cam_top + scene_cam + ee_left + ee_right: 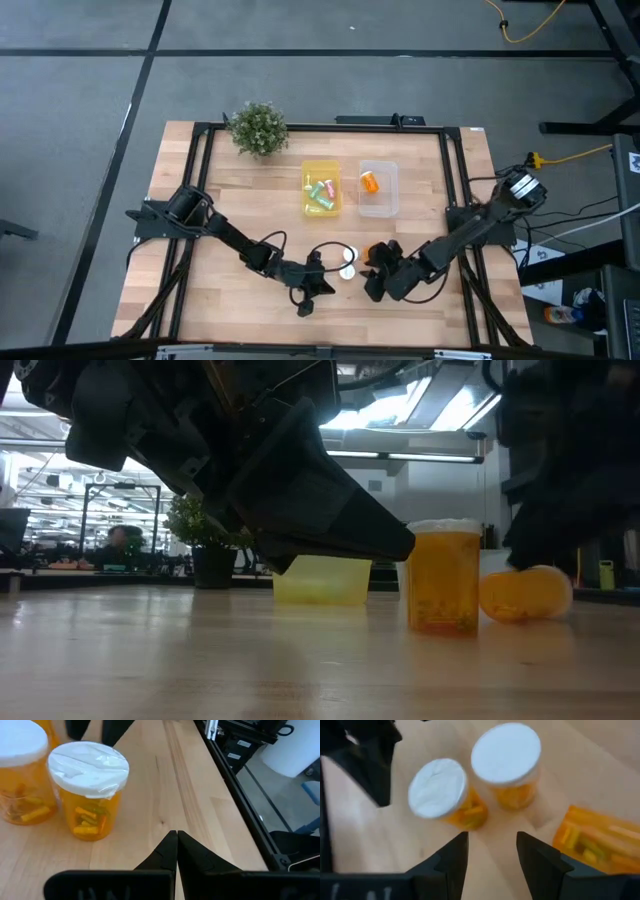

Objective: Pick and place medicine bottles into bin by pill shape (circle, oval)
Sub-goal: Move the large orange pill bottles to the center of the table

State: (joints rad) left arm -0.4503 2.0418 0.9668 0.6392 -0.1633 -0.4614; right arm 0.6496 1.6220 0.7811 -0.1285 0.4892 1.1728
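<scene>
Two upright orange bottles with white caps [347, 262] stand near the table's front middle; they also show in the left wrist view [87, 795] and the right wrist view [440, 792]. A third orange bottle [372, 252] lies on its side beside them [600, 845]. My left gripper [328, 288] is shut and empty, low over the table just left of the bottles [176, 836]. My right gripper [368, 283] is open and empty just right of them [492, 845], pointing at the two upright bottles. In the low view one upright bottle [443, 578] and the lying one [525, 593] show.
A yellow bin [322, 205] holding pastel vials and a clear bin [378, 210] holding one orange bottle stand at the table's middle, far of the grippers. A green potted plant [258, 128] stands at the far left. The black frame rail [235, 785] runs along the table's edge.
</scene>
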